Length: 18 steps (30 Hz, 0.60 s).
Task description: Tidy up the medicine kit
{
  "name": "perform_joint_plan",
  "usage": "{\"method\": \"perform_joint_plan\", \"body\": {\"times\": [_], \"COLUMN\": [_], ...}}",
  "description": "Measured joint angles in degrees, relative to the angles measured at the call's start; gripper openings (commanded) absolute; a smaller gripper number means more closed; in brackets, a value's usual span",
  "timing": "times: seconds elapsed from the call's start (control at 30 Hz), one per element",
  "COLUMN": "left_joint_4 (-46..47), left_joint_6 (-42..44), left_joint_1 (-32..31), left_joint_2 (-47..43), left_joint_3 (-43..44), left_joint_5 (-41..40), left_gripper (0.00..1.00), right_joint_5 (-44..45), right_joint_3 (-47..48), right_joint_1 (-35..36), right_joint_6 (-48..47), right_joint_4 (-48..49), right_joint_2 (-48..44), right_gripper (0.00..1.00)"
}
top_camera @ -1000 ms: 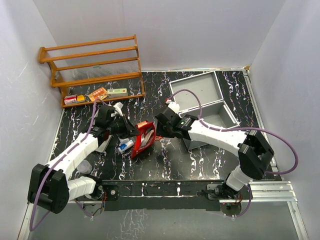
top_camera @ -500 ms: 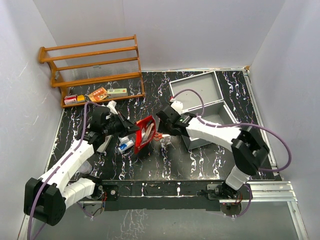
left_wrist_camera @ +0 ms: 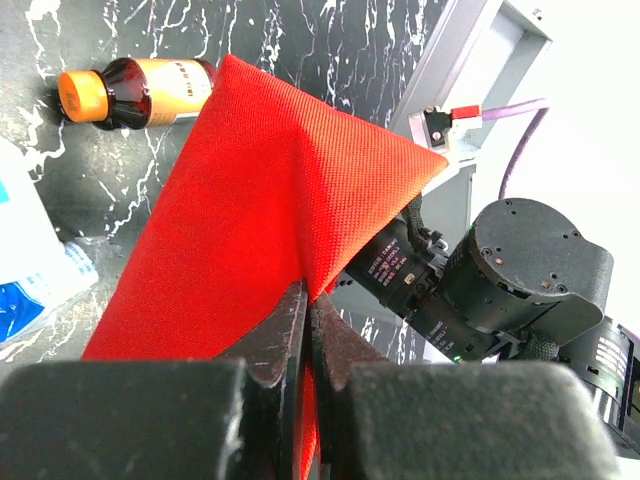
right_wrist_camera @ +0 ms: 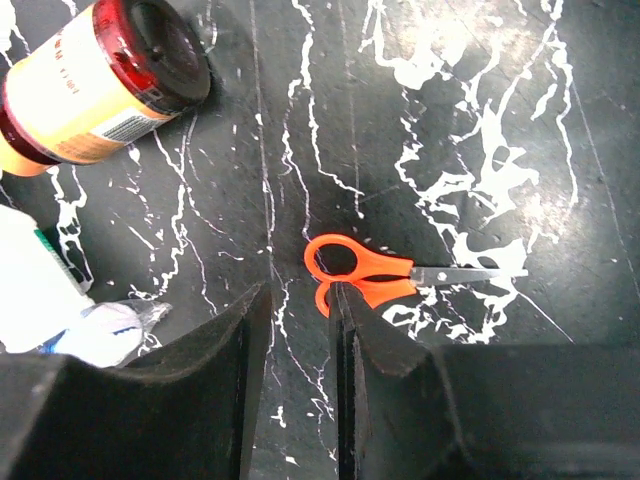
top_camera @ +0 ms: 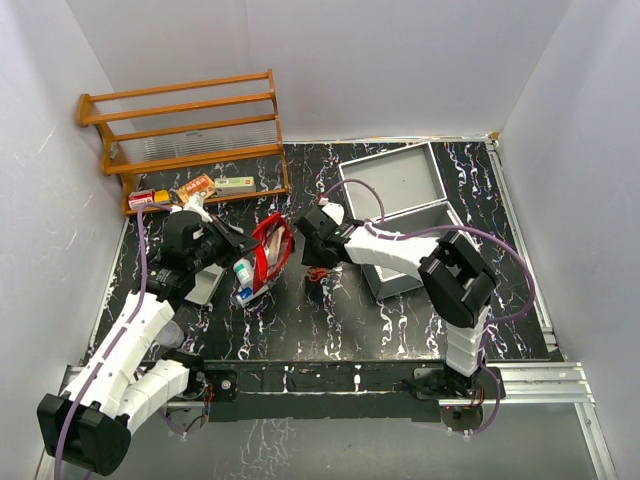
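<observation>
Far left corner: wooden rack (top_camera: 180,125), upright on the black marbled table (top_camera: 330,325); small boxes (top_camera: 197,187) lying on its lowest shelf.
Beside the left arm: grey flat pack (top_camera: 205,285), flat on the table.
Left of centre: left gripper (top_camera: 240,246), fingers (left_wrist_camera: 285,330) clenched on a fold of the red pouch (left_wrist_camera: 270,190), jaws all but meeting through the cloth; the pouch hangs from the gripped edge; pale contents show at its open side in the top view.
Just left of the pouch: white container (top_camera: 243,270), lying down; whether it touches the pouch cannot be told.
Beyond the pouch: amber bottle (left_wrist_camera: 130,88), orange cap, lying on its side on the table.
Centre: orange-handled scissors (right_wrist_camera: 370,272), flat on the table, blades closed and pointing away from the pouch.
Above them: right gripper (right_wrist_camera: 297,300), jaws narrowly parted, grasping nothing; the scissors' handle loops lie just beside one finger.
Right of centre: grey case (top_camera: 400,195), open, lid laid back toward the far edge.
</observation>
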Motion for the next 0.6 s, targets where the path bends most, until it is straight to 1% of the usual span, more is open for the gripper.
{"method": "perform_joint_plan", "body": {"times": [0.23, 0.43, 0.6], "left_joint_4": [-1.99, -2.4, -2.34], "left_joint_6": [0.44, 0.59, 0.63], "left_joint_1": [0.22, 0.46, 0.5], "left_joint_2": [-0.5, -0.37, 0.04], "left_joint_3": [0.5, 0.5, 0.5], "left_joint_5": [-1.84, -2.16, -2.05], "left_gripper": [0.0, 0.0, 0.0], "right_joint_5": [-1.68, -2.82, -3.21], "right_joint_3": [1.22, 1.42, 1.4], "right_joint_1": [0.0, 0.0, 0.0], "right_joint_6": [-1.53, -2.38, -4.0], "right_joint_4": [1.29, 1.4, 1.29], "right_joint_2": [3.19, 4.92, 4.92], "right_gripper": [0.28, 0.33, 0.35]}}
